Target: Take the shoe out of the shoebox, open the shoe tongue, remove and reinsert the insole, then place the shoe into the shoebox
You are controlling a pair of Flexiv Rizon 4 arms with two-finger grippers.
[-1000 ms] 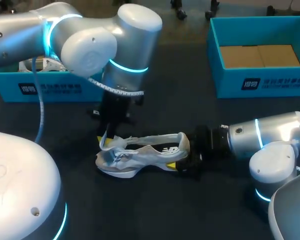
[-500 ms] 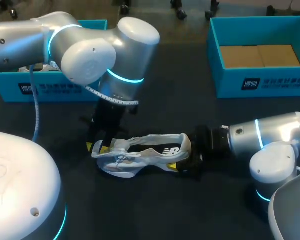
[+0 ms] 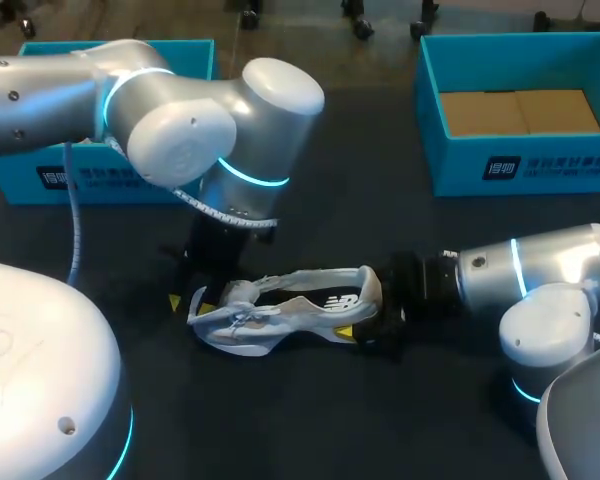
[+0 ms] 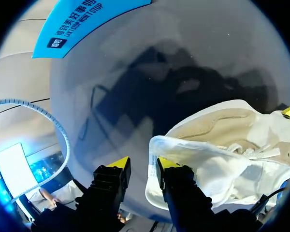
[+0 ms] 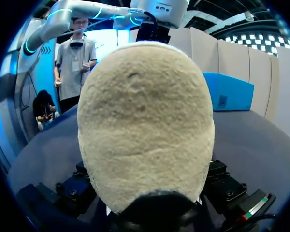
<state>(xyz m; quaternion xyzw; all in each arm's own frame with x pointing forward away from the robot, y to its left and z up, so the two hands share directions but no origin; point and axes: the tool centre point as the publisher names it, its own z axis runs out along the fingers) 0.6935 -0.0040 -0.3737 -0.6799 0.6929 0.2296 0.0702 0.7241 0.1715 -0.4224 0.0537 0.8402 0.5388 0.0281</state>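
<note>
White mesh running shoe remains heel-clamped in right gripper; left gripper has shifted left past the toe, fingers narrowly parted, holding nothing; tongue apparently released

A pale shoe stands upright on the dark worktop, with its toe to the left, its heel to the right and its laces loose. The left arm comes down from the left. The left pincer is at the toe end, with its two yellow tips apart and the end of the shoe's tongue between them. The right arm lies low from the right. The right pincer clasps the heel, and one yellow tip shows on the near side. A blue box stands at the far left, partly behind the left arm. Another blue box, with a brown floor, stands at the far right.
</note>
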